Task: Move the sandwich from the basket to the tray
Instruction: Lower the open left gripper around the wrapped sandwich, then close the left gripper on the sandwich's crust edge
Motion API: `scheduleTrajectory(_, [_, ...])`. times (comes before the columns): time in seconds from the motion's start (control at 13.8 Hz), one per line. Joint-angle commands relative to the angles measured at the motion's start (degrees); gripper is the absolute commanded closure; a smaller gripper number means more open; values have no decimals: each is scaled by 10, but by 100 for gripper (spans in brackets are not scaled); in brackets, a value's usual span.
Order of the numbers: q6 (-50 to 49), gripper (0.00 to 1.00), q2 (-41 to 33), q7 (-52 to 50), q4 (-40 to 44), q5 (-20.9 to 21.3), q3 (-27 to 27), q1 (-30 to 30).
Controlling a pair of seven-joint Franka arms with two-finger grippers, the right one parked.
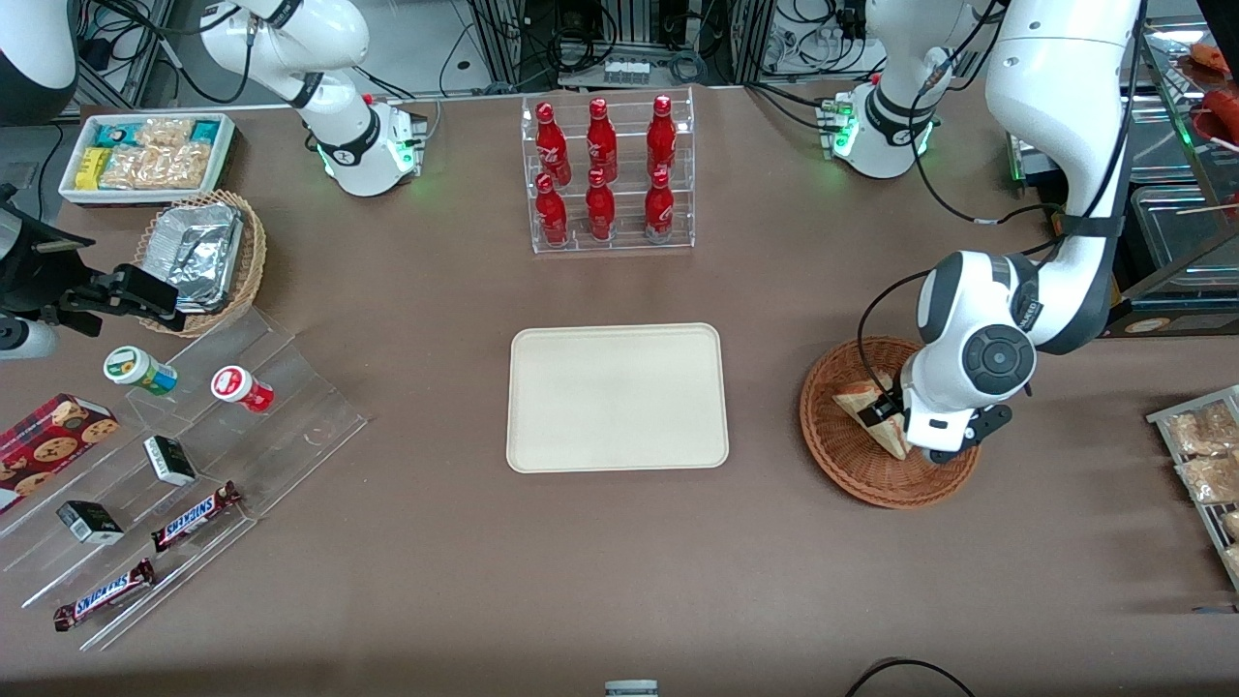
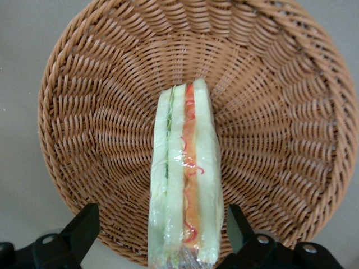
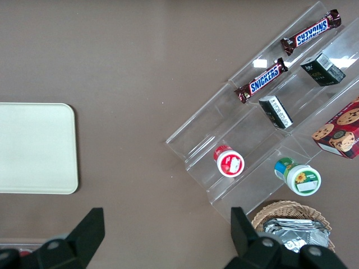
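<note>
Jaws of the gripper (image 2: pixel 157 232) stand spread apart, one finger on each flank of the sandwich (image 2: pixel 185 179), with a visible gap between each finger (image 2: pixel 84 227) and the bread; nothing is clasped. In the front view the gripper (image 1: pixel 905 426) sits low over the basket (image 1: pixel 852 465), directly above the wedge.

Front view, from the parked arm's end of the table toward the working arm's end:

1. White bin (image 1: pixel 73 184) holding snack packets, with a tan wicker basket (image 1: pixel 254 254) of foil containers nearer to the camera.
2. Clear stepped display (image 1: pixel 310 407) carrying two small cups, small dark boxes and two Snickers bars (image 1: pixel 194 515). A red cookie box (image 1: pixel 48 436) lies beside it.
3. Clear rack (image 1: pixel 612 174) with six red bottles, at mid-table, farther from the camera than the tray.
4. Tray (image 1: pixel 618 397), cream-coloured, flat on the table, nothing on it.
5. Basket, reddish-brown, well apart from the tray. The sandwich (image 1: pixel 857 402) lies inside it, wrapped in clear film, cut edge upward, showing green, red and pink filling layers in the wrist view. The woven wall of the basket (image 2: pixel 269 112) surrounds the sandwich on all sides.
6. Wire tray (image 1: pixel 1200 455) of packaged snacks at the table edge.
</note>
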Motion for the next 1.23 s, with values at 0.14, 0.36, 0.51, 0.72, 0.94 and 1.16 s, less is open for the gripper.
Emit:
scheduleTrajectory(0.14, [49, 0, -8, -38, -38, 9, 3, -5])
scheduleTrajectory(0.36, [58, 0, -11, -39, -49, 9, 3, -9])
scheduleTrajectory(0.51, [57, 0, -12, -39, -51, 9, 3, -9])
scheduleTrajectory(0.72, [58, 0, -9, -39, -51, 9, 3, -10])
scheduleTrajectory(0.94, [62, 0, -6, -39, -51, 9, 2, -12])
scheduleTrajectory(1.16, [73, 0, -1, -39, -55, 9, 3, -12])
